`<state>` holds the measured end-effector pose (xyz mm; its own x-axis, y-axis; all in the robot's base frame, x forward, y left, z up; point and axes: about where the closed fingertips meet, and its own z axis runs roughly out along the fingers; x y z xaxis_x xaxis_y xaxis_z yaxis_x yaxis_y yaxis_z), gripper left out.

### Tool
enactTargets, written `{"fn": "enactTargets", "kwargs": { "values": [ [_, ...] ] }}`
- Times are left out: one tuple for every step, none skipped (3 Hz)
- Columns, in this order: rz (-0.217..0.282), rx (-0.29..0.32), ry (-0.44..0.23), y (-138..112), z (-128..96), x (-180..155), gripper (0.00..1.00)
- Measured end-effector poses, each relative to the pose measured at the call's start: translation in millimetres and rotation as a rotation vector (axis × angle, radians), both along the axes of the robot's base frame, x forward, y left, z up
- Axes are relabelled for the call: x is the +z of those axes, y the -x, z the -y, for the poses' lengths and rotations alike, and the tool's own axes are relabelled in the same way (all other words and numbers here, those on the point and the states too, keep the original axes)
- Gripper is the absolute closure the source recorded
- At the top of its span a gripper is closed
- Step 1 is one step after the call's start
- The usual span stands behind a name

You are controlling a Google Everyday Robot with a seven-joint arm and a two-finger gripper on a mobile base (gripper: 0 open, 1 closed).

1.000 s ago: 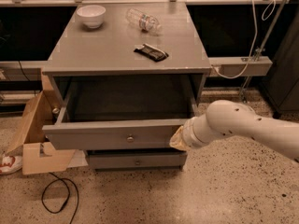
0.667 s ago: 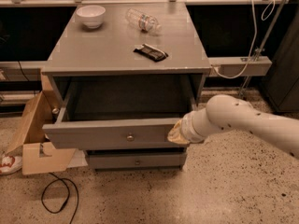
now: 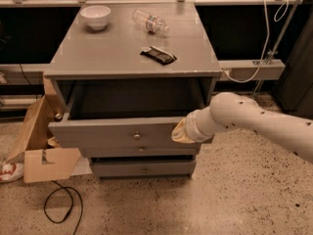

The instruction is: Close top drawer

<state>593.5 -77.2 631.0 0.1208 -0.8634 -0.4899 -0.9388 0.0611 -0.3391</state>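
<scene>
The top drawer (image 3: pixel 98 133) of the grey cabinet stands partly pulled out, its flat grey front carrying a small round metal knob (image 3: pixel 137 136) at centre. Its dark inside looks empty. My gripper (image 3: pixel 179 132) is at the right end of the drawer front, pressed against it, on the end of my white arm (image 3: pixel 244 119) that comes in from the right. The fingers show past the arm's wrist. Two lower grey drawers (image 3: pixel 144 168) sit shut beneath.
On the cabinet top (image 3: pixel 98 53) lie a white bowl (image 3: pixel 95 16), a clear plastic bottle (image 3: pixel 150 22) on its side and a dark snack bar (image 3: pixel 158 55). An open cardboard box (image 3: pixel 36 141) stands at the left, with a black cable (image 3: pixel 61 207) on the floor.
The top drawer has slid in some way towards the cabinet. My gripper has followed it, moving forward against the right end of the drawer front.
</scene>
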Motion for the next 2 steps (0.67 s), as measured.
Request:
{"fn": "enactTargets", "kwargs": {
  "values": [
    [0.000,0.000,0.000,-0.1,0.0,0.0,1.00],
    [0.003,0.051,0.055,-20.1,-6.8,-4.0,1.00]
  ]
}}
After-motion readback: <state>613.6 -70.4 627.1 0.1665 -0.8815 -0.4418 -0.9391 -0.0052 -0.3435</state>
